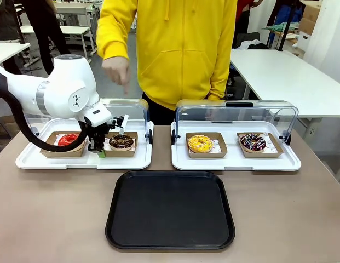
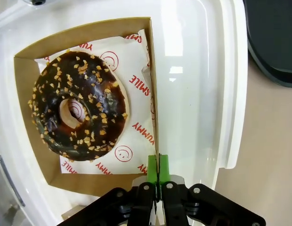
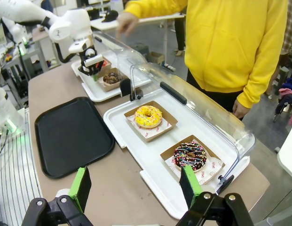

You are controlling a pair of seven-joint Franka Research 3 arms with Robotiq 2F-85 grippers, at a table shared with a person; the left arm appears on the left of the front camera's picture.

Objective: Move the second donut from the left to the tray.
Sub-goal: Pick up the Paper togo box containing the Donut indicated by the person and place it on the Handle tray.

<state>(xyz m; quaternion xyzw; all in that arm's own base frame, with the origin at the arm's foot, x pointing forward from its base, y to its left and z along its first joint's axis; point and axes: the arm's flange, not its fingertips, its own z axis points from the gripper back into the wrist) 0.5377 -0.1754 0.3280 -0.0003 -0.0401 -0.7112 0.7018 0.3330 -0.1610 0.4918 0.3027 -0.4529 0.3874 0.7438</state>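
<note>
The second donut from the left (image 1: 121, 141) (image 2: 77, 108) (image 3: 111, 77) is dark chocolate with light sprinkles and lies in a brown cardboard holder (image 2: 153, 84) on the left white tray. My left gripper (image 1: 99, 148) (image 2: 157, 169) (image 3: 91, 66) is shut on the holder's near wall, green pads pinched together over the cardboard edge. The black tray (image 1: 170, 211) (image 2: 272, 42) (image 3: 70, 136) lies bare in front of the white trays. In the right wrist view, my right gripper (image 3: 135, 188) hangs open above the table's right end, well away from the donuts.
A red-glazed donut (image 1: 68, 139) sits left of the held holder. A second white tray with a raised clear lid (image 1: 235, 112) holds a yellow donut (image 1: 200, 143) (image 3: 148, 116) and a multicolour-sprinkled donut (image 1: 253, 142) (image 3: 189, 155). A person in yellow stands behind, one hand (image 1: 117, 71) pointing down.
</note>
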